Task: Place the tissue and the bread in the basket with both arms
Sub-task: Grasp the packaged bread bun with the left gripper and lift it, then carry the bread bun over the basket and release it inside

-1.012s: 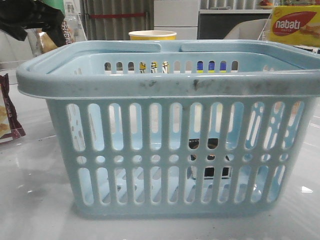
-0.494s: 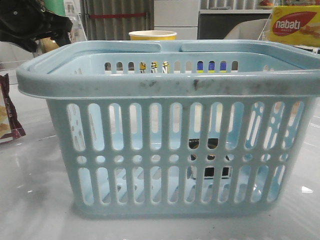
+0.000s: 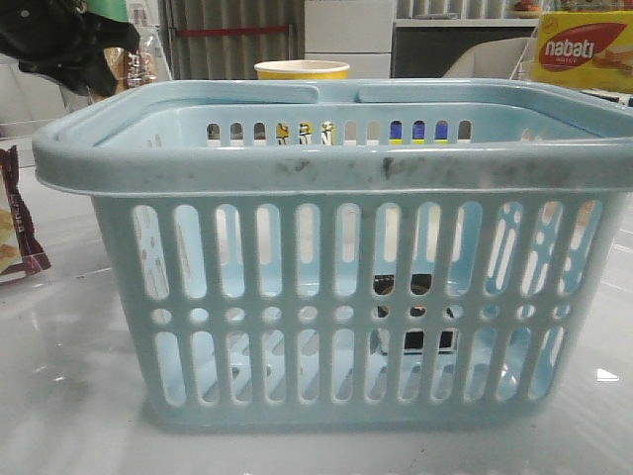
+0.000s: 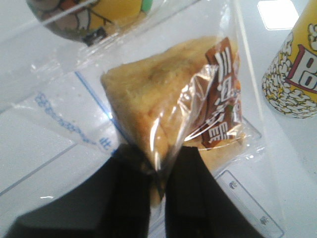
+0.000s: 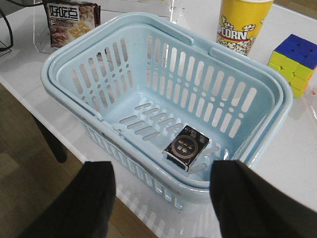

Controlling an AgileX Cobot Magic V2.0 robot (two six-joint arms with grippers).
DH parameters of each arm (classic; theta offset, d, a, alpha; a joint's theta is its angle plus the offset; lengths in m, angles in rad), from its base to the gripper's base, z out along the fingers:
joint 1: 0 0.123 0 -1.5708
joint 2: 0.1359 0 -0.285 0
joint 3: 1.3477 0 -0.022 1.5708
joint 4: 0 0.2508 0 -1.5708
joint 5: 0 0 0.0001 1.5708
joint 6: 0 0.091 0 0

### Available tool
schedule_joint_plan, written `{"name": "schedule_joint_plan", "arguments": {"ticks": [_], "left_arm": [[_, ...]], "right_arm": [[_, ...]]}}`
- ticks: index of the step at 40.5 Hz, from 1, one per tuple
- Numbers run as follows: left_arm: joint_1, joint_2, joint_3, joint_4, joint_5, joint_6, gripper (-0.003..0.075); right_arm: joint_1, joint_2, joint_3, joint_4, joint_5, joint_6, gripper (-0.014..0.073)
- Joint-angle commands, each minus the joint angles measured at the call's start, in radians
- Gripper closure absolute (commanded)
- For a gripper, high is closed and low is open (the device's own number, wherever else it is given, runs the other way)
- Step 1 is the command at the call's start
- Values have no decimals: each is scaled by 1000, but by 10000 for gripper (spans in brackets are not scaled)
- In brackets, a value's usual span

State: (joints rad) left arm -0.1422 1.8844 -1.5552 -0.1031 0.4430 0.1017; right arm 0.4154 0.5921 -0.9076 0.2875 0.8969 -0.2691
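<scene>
Bread in its clear wrapper hangs pinched between your left gripper's fingers, up in the air to the left of the basket and above the height of its rim. Your left gripper shows there as a dark shape beyond the basket's left corner. Inside the basket, the tissue lies flat on the floor near the front-right corner. Your right gripper hovers above the basket's near rim, fingers wide apart and holding nothing.
</scene>
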Motion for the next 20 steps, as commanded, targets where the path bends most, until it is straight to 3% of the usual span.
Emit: {"name": "schedule_joint_plan", "arguments": {"ticks": [1,13,20], "left_arm": [[3,-122,-34,-7,-62,-8,627],[-10,-295,-34,-9,41,-8,627],[-108,-401,-34,-10,154,48,627]], "right_arm": [[3,3,-26,22,-80,-9,73],[3,3,-26,22,-80,-9,73],[3,3,-26,22,-80,-9,73]]}}
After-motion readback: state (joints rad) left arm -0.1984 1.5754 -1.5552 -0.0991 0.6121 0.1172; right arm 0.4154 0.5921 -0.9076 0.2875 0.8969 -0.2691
